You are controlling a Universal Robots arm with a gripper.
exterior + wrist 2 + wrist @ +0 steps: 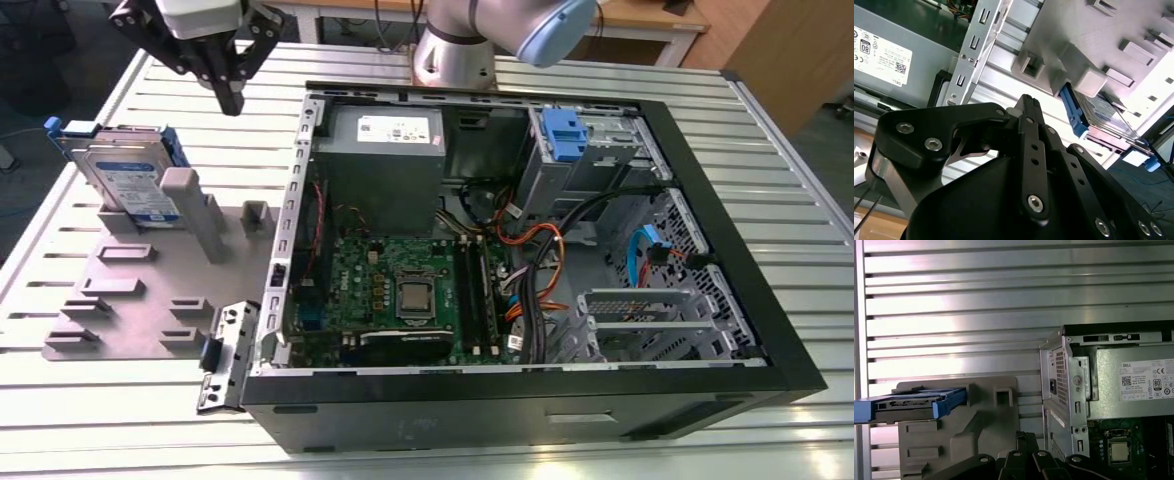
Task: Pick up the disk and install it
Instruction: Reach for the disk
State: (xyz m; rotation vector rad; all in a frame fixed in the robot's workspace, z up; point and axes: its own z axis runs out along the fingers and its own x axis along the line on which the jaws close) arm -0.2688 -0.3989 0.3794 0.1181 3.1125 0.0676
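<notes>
- Hand (230,100) hung above the bench (801,210), fingers pressed together, gripping nothing.
- Disk (127,175) stood on edge in grey fixture (134,310), at the exterior view's left of open computer case (534,410), apart from hand.

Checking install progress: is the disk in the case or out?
Out. The disk stands on edge in the grey fixture beside the open case; the end effector is clear of it.

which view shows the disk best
The exterior view: the disk stands on edge in the grey fixture, its label showing. The first wrist view catches it edge-on; the second wrist view, a blue corner behind a post.
</notes>
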